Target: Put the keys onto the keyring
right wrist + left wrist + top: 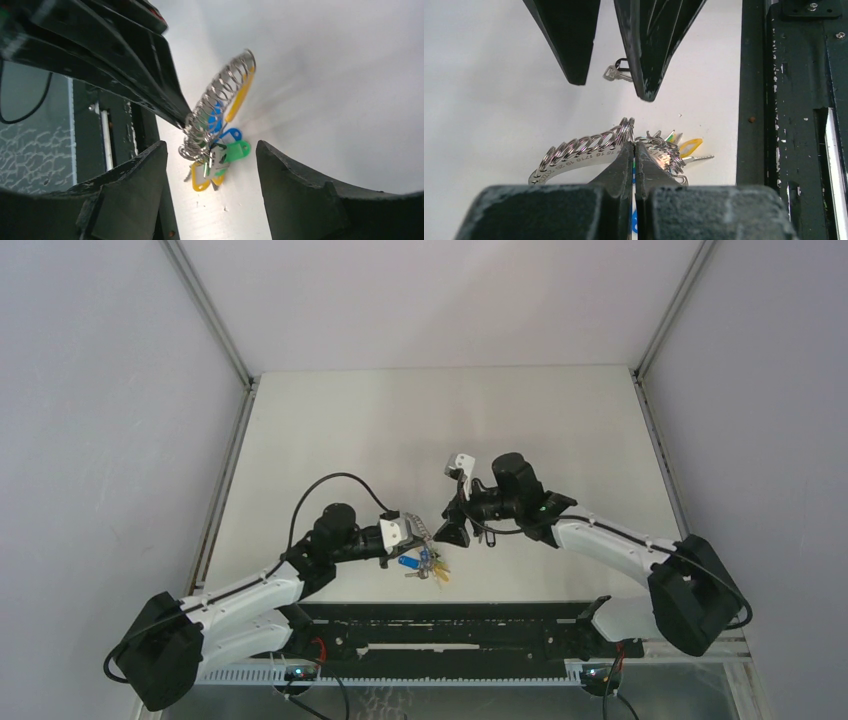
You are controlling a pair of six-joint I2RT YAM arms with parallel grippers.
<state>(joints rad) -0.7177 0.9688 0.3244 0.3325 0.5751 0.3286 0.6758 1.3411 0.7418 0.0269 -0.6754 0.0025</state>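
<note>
Left end effector [634, 150] clamped shut on the keyring [574, 152]; right end effector [611, 85] spread wide and empty.
The left fingertips pinched the keyring by its metal band and appeared to hold it off the desk [484, 115], with blue, green and yellow tags [235, 150] dangling below. The key [616, 74] lay flat on the desk just beyond the right fingers, apart from the ring. Being so small and flat, it would likely skid or flip away if the wide fingers closed unevenly on it. The thin pinch on the band could let the ring twist or slip once the key was pressed against a coil, and the hanging tags might get in the way. No container was in view; nothing sat inside anything.
</note>
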